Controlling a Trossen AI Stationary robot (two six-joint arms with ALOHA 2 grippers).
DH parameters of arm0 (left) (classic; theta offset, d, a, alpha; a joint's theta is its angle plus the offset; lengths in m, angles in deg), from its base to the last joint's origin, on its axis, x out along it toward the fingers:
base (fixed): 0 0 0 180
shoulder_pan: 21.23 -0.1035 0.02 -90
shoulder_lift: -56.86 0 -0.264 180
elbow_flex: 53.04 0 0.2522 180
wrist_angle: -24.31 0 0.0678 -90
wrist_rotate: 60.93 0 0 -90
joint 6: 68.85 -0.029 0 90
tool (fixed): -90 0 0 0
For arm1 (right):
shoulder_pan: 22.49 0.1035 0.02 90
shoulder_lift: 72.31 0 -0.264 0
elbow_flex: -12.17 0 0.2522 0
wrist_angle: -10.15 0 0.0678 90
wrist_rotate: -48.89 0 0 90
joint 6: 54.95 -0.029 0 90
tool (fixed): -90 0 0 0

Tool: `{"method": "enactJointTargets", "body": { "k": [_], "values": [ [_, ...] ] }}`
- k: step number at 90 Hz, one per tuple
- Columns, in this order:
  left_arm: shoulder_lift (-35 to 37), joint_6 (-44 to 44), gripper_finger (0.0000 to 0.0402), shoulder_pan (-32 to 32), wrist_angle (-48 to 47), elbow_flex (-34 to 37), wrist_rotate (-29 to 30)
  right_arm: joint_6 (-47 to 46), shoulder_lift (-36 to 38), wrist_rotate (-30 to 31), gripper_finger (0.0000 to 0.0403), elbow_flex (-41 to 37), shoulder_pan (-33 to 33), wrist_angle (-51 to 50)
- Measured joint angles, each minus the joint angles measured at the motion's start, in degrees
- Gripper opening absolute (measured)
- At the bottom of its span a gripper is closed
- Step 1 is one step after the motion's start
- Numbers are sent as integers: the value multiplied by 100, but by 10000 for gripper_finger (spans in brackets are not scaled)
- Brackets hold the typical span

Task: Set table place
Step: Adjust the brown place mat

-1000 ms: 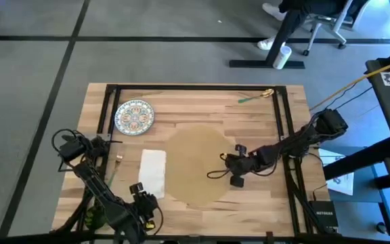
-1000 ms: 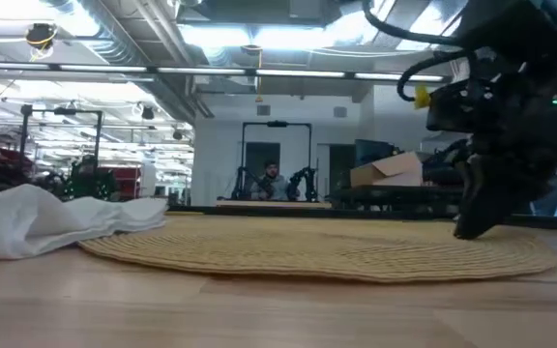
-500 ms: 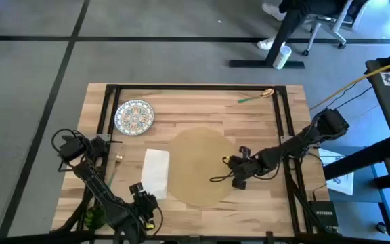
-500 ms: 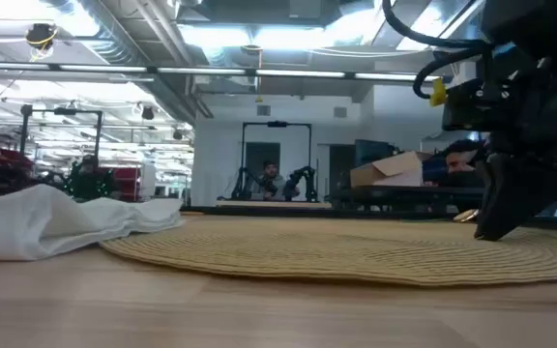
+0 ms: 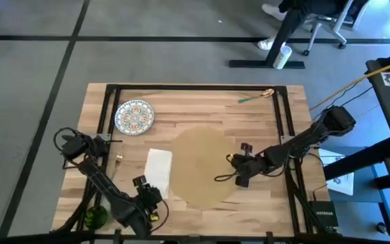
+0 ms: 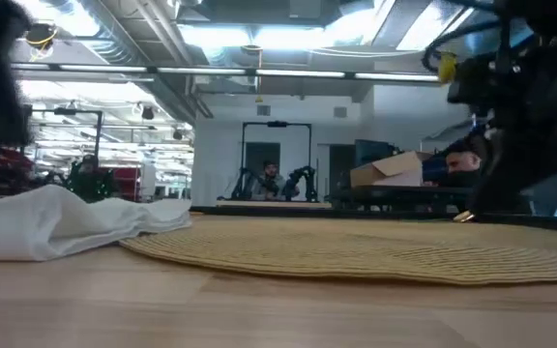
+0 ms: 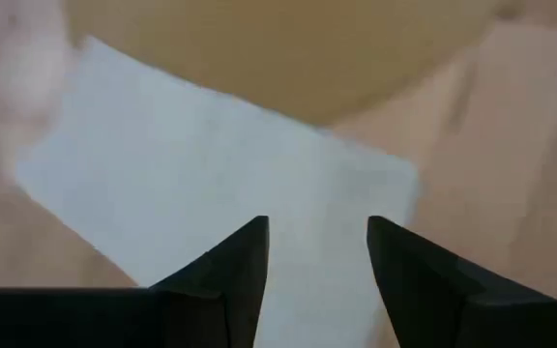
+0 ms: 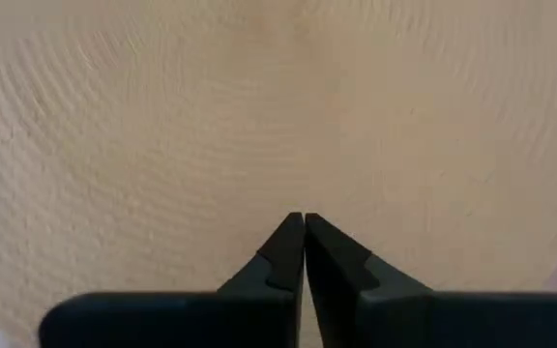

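We see the round tan placemat (image 5: 196, 166) lying flat near the middle of the worktop (image 5: 202, 108), a little toward the near edge. In the low view its woven edge (image 6: 356, 253) spreads across the wood, and the right wrist view shows its ringed weave (image 8: 259, 116) filling almost all that the camera sees.

The right pincer (image 5: 235, 177) sits at the placemat's right rim, low over the weave. Its two dark fingers (image 8: 288, 253) are pressed together tip to tip, clenched; whether a fold of the mat lies between them we cannot tell. In the low view this arm (image 6: 525, 116) comes down at the right side.

Just beside the placemat's left edge lies a white napkin (image 5: 158, 171), rectangular from above and rumpled in the low view (image 6: 66, 222). The left pincer (image 5: 147, 196) hovers at the napkin's near end, and its fingers (image 7: 245, 261) stand apart, released, with the white cloth (image 7: 211, 184) showing between them.

Farther off, toward the far left corner of the worktop, rests a small patterned plate (image 5: 135, 116). Near the far right corner lies a thin green-handled utensil (image 5: 254, 97). A small gold piece (image 5: 118, 160) lies left of the napkin.
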Motion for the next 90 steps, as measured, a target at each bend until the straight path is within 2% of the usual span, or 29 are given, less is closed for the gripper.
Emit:
{"method": "enactJointTargets", "body": {
  "k": [12, 19, 36, 50, 65, 90],
  "values": [
    [298, -861, 127, -421, -217, -2, 377, 395, -10, -90, 0, 12, -174, 691],
    [323, -1386, 110, -742, -307, 25, 377, 549, -52, -90, 0, 15, -398, 809],
    [323, -2166, 80, -1415, 142, 437, 174, 970, -131, -227, 0, 20, -913, 1186],
    [320, -2171, 53, -1592, 160, 742, 126, 1276, -192, -485, 0, 25, -1212, 1563],
    [323, -2001, 7, -1584, 168, 979, 13, 1451, -280, -723, 0, 30, -1401, 1953],
    [325, -1541, 0, -1579, 462, 1508, 14, 1578, -836, -1250, 0, 37, -1509, 2689]
  ]
}}
